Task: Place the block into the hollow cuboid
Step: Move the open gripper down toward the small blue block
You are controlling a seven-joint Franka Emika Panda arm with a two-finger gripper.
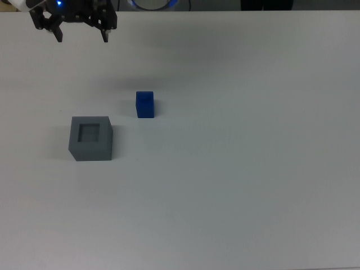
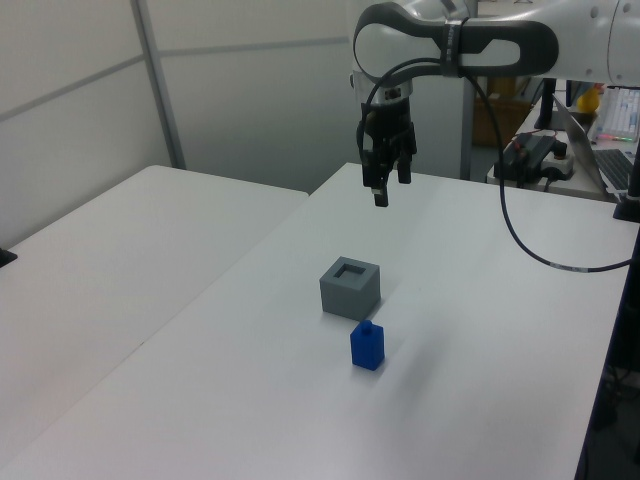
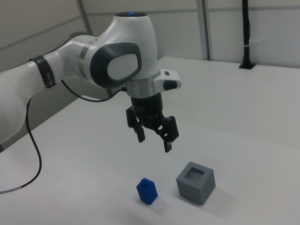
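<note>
The small bright-blue block (image 1: 144, 104) stands upright on the white table (image 1: 236, 169), also visible as block (image 2: 367, 345) and block (image 3: 146, 191). The grey hollow cuboid (image 1: 90, 138) sits beside it with its square recess facing up and holding nothing, cuboid (image 2: 350, 285), cuboid (image 3: 196, 182). My gripper (image 1: 81, 35) hangs open in the air well above the table, at the top view's upper left, away from both objects; gripper (image 2: 388, 186), gripper (image 3: 153, 140). Nothing is between its fingers.
A second white table (image 2: 120, 250) adjoins on the left view's left. Cables and desk equipment (image 2: 545, 150) sit beyond the table at the left view's right. A black pole (image 3: 245, 33) stands at the far edge in the right view.
</note>
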